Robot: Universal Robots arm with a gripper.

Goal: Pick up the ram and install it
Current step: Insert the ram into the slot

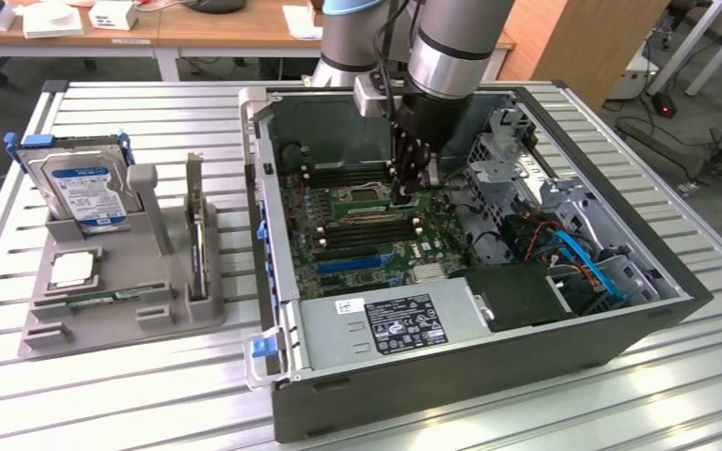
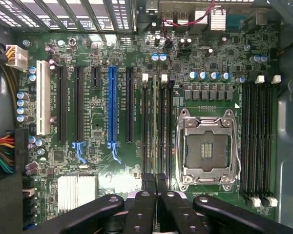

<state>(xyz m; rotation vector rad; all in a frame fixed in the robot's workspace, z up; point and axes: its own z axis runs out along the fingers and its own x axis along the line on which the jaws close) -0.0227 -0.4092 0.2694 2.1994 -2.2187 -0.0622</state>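
**Jaws down inside the PC case, closed up over the memory slots**

The jaws are closed on the thin ram stick, hanging low over the motherboard (image 2: 88,146) inside the open PC case (image 1: 462,376). The ram (image 2: 155,126) is held edge-up above the slots, not yet in one, its near end between the tips. The empty CPU socket (image 2: 207,146) is just beside the jaws on one side, and the blue expansion slot (image 2: 112,107) is a bit farther off on the other. The gray parts tray (image 1: 123,324) with the hard drive (image 1: 86,188) sits well away from the jaws, out on the desk (image 1: 110,395).
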